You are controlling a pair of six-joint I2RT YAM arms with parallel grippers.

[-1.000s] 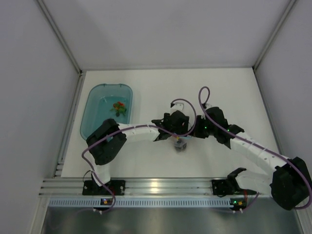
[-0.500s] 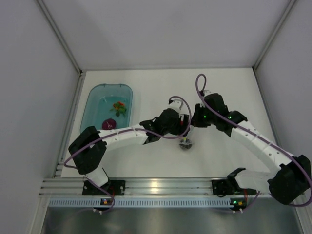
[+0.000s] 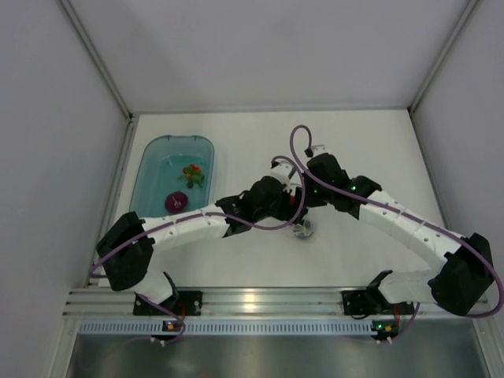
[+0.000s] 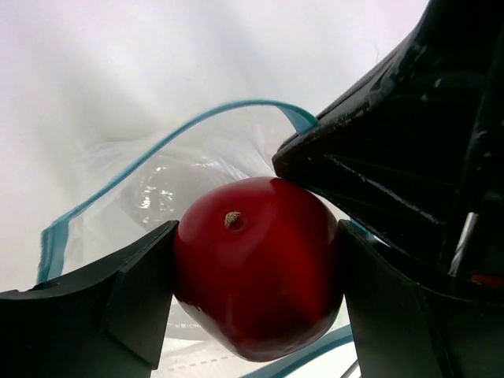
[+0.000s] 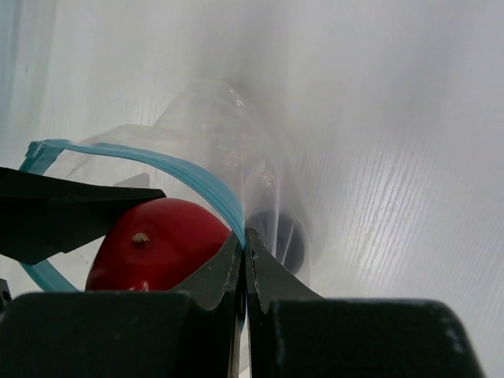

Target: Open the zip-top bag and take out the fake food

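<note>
The zip-top bag (image 3: pixel 304 229) lies mid-table with its mouth open, the light blue zip strip (image 4: pixel 150 155) looping wide. My left gripper (image 4: pixel 253 268) is shut on the red ball-like fake food (image 4: pixel 256 264) at the bag's mouth, inside the loop of the strip. My right gripper (image 5: pixel 245 240) is shut on the zip strip (image 5: pixel 197 177) and holds that edge up. The red piece also shows in the right wrist view (image 5: pixel 153 244). A dark piece (image 5: pixel 282 236) lies deeper in the bag. In the top view both grippers meet above the bag: left (image 3: pixel 293 206), right (image 3: pixel 305 198).
A translucent teal tub (image 3: pixel 150 169) stands at the left. It holds a green-orange-red bit (image 3: pixel 191 175) and a pink-magenta piece (image 3: pixel 175 201). White walls close in the table on three sides. An aluminium rail (image 3: pixel 252 303) runs along the near edge.
The left arm's elbow has swung down and left, uncovering the magenta piece in the tub. The right wrist has moved up and left. The bag has shifted slightly to the right.
</note>
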